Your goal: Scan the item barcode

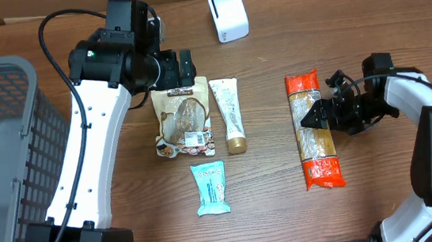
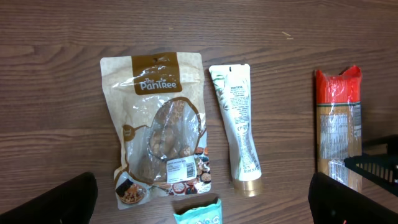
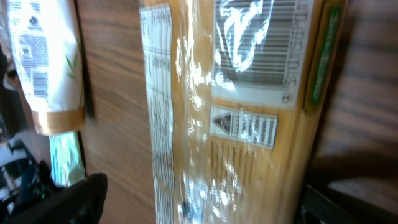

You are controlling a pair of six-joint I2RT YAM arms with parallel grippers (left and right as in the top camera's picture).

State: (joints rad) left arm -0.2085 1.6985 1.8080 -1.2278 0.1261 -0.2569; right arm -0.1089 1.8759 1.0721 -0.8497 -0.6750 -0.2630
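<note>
Barely begun: the spaghetti pack (image 1: 315,139) lies flat toward the right edge of the table (image 1: 364,11), the right gripper (image 1: 319,117) spread astride it, not pinching, the left gripper (image 1: 175,68) spread empty, and the probable scanner (image 1: 228,14) stands at the far edge.

Legible txt: brand "The PanTree", white on the brown label at top of the snack pouch (image 2: 158,143) (left wrist view); sm. print on the cream tube (image 2: 239,130), plus barcode (image 3: 258,43) digits & nutrition table on the pasta pack (image 3: 186,137), too blurred to read.
</note>
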